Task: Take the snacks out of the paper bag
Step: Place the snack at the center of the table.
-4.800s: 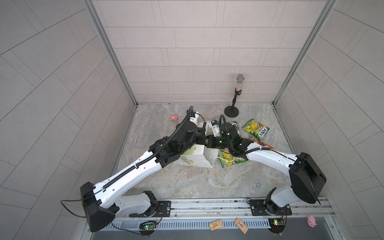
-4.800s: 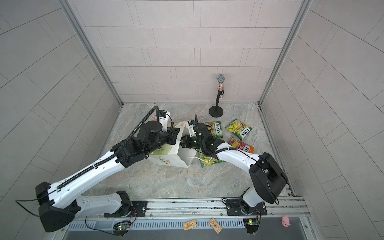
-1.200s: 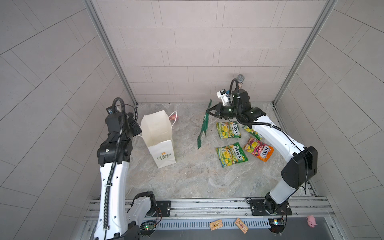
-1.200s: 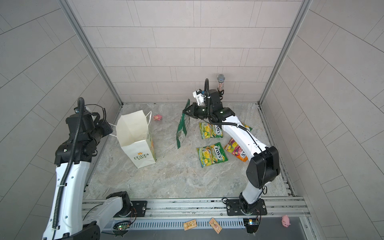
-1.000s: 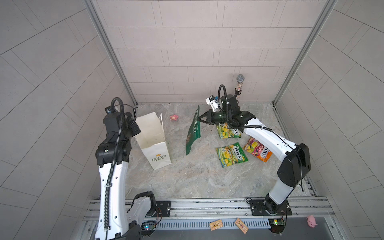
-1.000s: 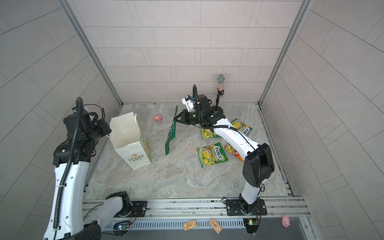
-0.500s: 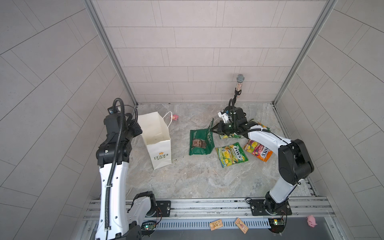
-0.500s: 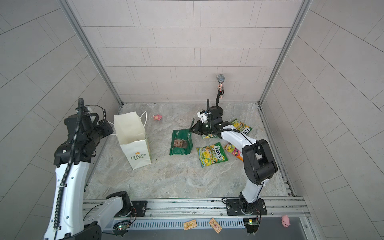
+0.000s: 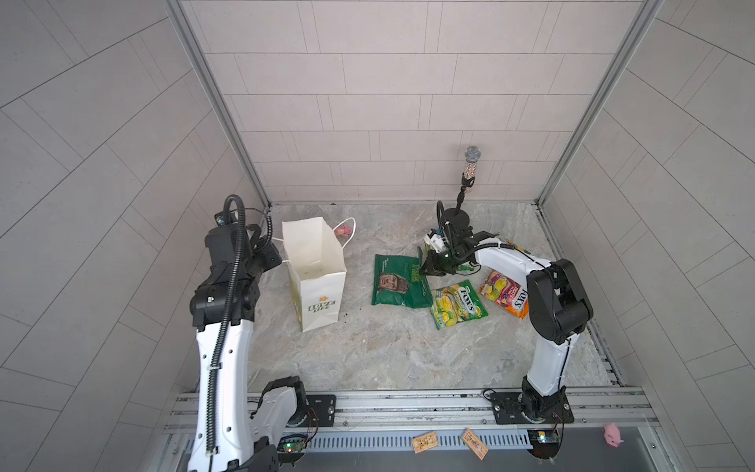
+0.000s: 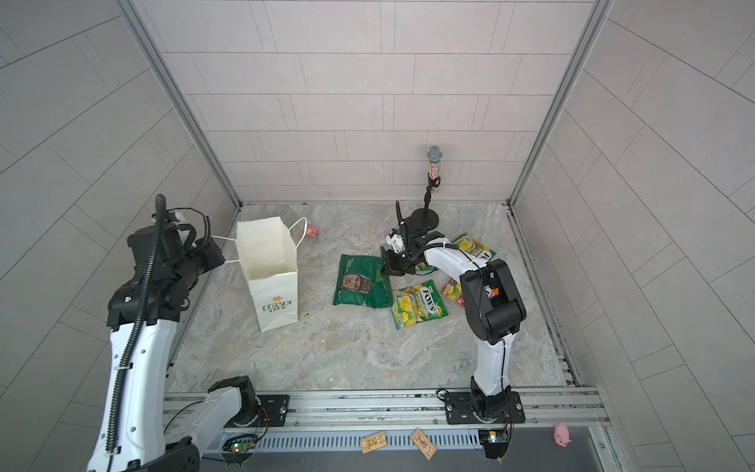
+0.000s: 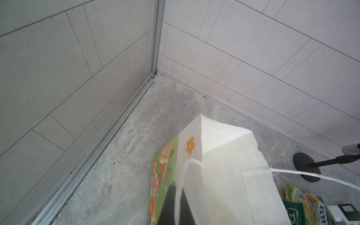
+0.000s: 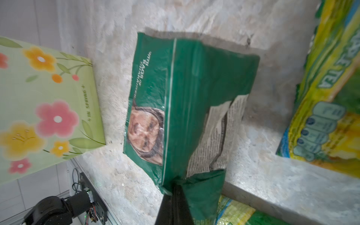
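Note:
The white paper bag (image 9: 314, 282) (image 10: 271, 282) stands upright and open at the left, showing only white paper inside. My left gripper (image 9: 274, 256) (image 11: 176, 211) is shut on its cord handle (image 11: 180, 185) beside the bag (image 11: 224, 165). The dark green crisp packet (image 9: 398, 282) (image 10: 361, 282) (image 12: 175, 97) lies face up on the floor, and my right gripper (image 9: 427, 266) (image 10: 386, 268) (image 12: 175, 191) is shut on its raised right-hand edge. Four FOX'S packets lie on the floor: yellow-green (image 9: 457, 304), orange-pink (image 9: 504, 292), and two more (image 10: 474, 247) behind the right arm.
A microphone on a round black stand (image 9: 461, 212) rises at the back, just behind the right arm. A pink pig toy (image 9: 344, 231) lies behind the bag. Another pig (image 9: 611, 432) and two tan wooden rectangles (image 9: 425, 441) sit on the front rail.
A second ago the crisp packet hung in the air from my right gripper; it now lies on the floor, still gripped. The bag has straightened slightly in my left gripper's hold.

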`<state>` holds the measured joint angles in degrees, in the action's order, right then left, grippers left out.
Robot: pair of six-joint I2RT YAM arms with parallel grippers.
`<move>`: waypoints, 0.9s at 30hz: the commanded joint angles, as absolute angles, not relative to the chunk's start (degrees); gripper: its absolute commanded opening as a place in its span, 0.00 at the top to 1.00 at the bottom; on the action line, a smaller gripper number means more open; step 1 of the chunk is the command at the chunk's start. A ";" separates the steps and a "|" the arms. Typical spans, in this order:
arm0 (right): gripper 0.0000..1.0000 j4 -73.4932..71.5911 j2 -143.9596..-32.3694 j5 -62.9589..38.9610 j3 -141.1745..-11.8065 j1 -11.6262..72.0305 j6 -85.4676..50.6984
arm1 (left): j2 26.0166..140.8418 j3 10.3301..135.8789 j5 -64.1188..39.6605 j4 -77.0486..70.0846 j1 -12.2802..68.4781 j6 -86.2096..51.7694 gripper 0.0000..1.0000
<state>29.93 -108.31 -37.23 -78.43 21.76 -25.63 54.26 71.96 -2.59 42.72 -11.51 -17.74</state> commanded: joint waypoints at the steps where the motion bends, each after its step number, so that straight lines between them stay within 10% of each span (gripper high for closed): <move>1: 1.00 34.51 -109.74 -32.93 -79.23 22.73 -22.65 | 53.35 71.26 -3.12 41.74 -11.87 -18.02 1.00; 10: 0.99 35.12 -109.32 -29.71 -79.54 22.75 -23.20 | 53.30 71.37 -3.75 41.40 -11.87 -18.02 1.00; 16: 0.58 35.68 -106.08 -25.92 -79.37 22.78 -23.64 | 53.09 71.93 -4.10 41.48 -11.87 -17.85 0.98; 27: 0.23 38.23 -91.74 -3.99 -76.84 22.85 -21.37 | 51.94 77.25 -5.40 42.41 -11.82 -14.11 0.17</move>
